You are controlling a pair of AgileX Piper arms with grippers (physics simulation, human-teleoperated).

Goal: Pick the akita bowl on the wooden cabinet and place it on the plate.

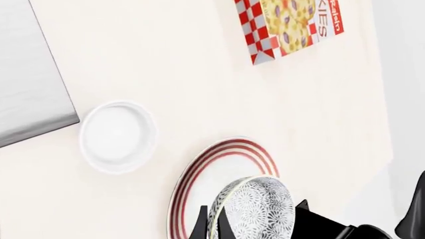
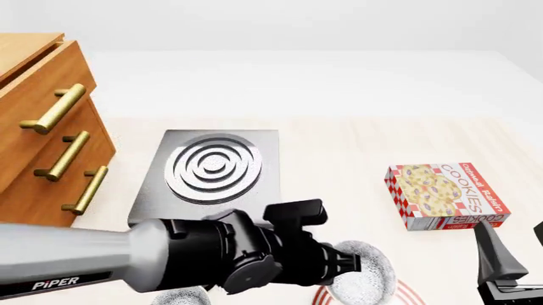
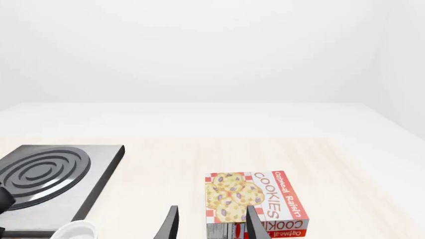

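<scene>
The akita bowl point(image 1: 256, 209), speckled grey and white, hangs tilted on its side over the plate point(image 1: 222, 164), a white disc with red rings. My left gripper point(image 1: 212, 220) is shut on the bowl's rim, one finger on each side of it. In the front view the left arm crosses the bottom of the picture, with the bowl point(image 2: 363, 274) at its tip just above the plate point(image 2: 414, 295). The wooden cabinet point(image 2: 42, 133) stands at the far left, and its top is in view. My right gripper point(image 3: 211, 226) is open and holds nothing, low at the table's right point(image 2: 496, 260).
A grey stove slab point(image 2: 212, 168) lies beside the cabinet. A cookies box point(image 2: 446, 197) lies to the right. A white ramekin point(image 1: 118, 137) sits close to the plate. A second speckled shape point(image 2: 182, 297) peeks out under the left arm.
</scene>
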